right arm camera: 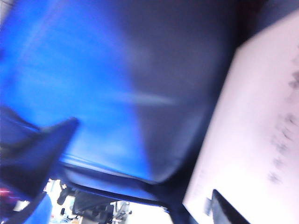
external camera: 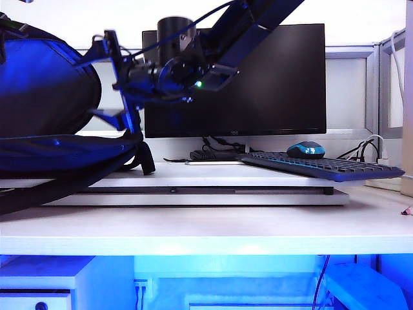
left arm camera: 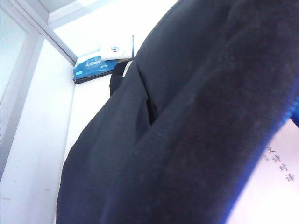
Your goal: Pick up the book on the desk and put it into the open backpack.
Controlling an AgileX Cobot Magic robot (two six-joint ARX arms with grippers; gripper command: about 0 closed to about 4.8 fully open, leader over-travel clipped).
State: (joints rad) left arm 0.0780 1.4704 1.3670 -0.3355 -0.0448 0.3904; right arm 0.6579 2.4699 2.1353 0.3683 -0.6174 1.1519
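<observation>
The black backpack (external camera: 45,97) with blue lining lies on its side at the left, on the white riser. My right gripper (external camera: 103,74) reaches across to the backpack's mouth, its two fingers spread wide apart. In the blurred right wrist view the gripper (right arm camera: 142,158) is open, facing the blue lining (right arm camera: 70,84). The pale book (right arm camera: 252,116) lies beside one finger (right arm camera: 224,210), not clamped. In the left wrist view, black backpack fabric (left arm camera: 187,116) fills the frame and a corner of the book (left arm camera: 280,182) shows past its blue edge. My left gripper is shut, its jaws hidden from view.
A black monitor (external camera: 258,77) stands at the back. A dark keyboard (external camera: 322,166) and a blue mouse (external camera: 306,150) sit on the white riser (external camera: 193,196) on the desk (external camera: 193,229). A blue box (left arm camera: 93,67) lies past the backpack.
</observation>
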